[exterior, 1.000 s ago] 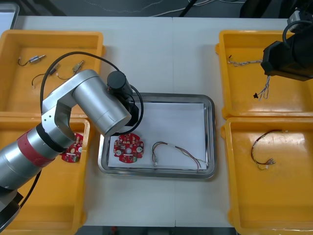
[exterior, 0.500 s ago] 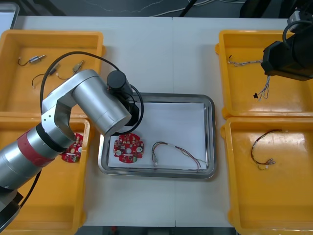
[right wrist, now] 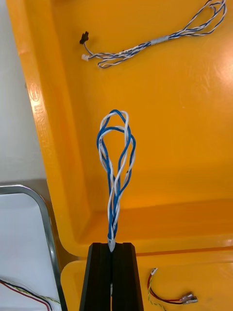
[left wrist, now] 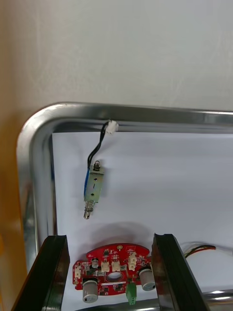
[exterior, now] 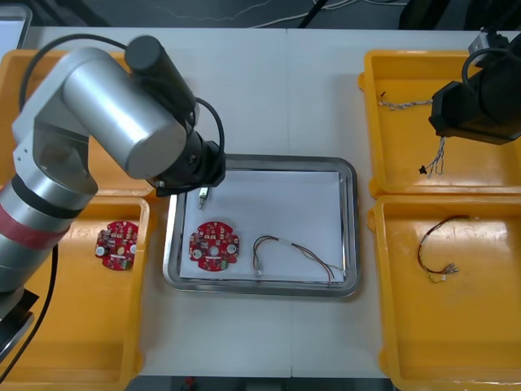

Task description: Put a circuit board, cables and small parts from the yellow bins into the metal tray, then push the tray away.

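The metal tray point(exterior: 352, 228) point(left wrist: 34, 160) holds a round red circuit board point(exterior: 213, 248) point(left wrist: 114, 274), a red and yellow cable point(exterior: 293, 254) point(left wrist: 199, 249) and a small metal part point(exterior: 201, 196) point(left wrist: 93, 188) with a black lead near its far left corner. My left gripper point(exterior: 191, 175) point(left wrist: 109, 238) hangs open just above that part and holds nothing. Over the far right yellow bin point(exterior: 488, 175) point(right wrist: 194, 121), my right gripper point(exterior: 460, 110) point(right wrist: 111, 245) is shut on a twisted blue and white cable point(exterior: 440, 159) point(right wrist: 115, 160), which dangles free of the bin floor.
A second blue and white cable point(exterior: 407, 103) point(right wrist: 155, 41) lies farther back in the same bin. The near right bin point(exterior: 480, 358) holds a red, black and yellow cable point(exterior: 440, 244). A spare circuit board point(exterior: 116, 244) lies in the near left bin point(exterior: 81, 342). My left arm covers the far left bin.
My left arm has lifted and swung back to the left, uncovering a small metal part lying in the tray. The right gripper has shifted slightly with its cable.
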You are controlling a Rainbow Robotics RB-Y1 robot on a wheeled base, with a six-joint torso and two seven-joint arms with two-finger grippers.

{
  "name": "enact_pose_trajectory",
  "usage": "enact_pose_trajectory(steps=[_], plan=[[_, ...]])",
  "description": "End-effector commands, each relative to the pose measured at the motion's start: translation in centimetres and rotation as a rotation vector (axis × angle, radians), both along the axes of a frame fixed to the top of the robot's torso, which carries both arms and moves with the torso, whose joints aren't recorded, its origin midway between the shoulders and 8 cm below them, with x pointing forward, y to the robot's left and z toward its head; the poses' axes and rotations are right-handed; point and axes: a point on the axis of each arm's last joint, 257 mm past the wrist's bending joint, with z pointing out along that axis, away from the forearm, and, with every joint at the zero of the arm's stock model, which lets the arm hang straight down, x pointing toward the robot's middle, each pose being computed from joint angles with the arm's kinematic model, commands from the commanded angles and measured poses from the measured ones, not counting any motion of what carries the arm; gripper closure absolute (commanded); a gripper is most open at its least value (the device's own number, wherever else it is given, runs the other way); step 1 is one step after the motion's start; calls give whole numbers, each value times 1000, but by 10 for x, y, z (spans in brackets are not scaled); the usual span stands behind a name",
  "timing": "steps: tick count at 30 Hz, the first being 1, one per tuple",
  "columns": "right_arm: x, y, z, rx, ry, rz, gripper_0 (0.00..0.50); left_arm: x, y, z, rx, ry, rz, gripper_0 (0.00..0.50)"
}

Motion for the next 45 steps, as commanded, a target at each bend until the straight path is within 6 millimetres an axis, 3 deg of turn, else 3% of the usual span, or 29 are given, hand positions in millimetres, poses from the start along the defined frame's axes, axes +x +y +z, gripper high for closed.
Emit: enact_pose_trajectory(steps=[1,9,24,27,35,42,45], plan=[[-7,3,-7,-102,25,43,500,16,27,55,3,-82,17,0],[-18,45,-16,-192,74,222,500,15,86,72,87,-65,56,0],[-33,116,-23,-396,81,538,500,28,147,85,123,-49,75,0],[-34,139,-25,-424,60,629,500,39,168,85,146,-55,60,0],[-36,176,-38,-502,10,905,500,72,201,82,180,-107,54,0],[-35,197,-51,-619,-31,1163,500,90,223,86,210,-138,39,0],[-32,206,-61,-662,-49,1229,500,101,222,91,220,-176,6,0]])
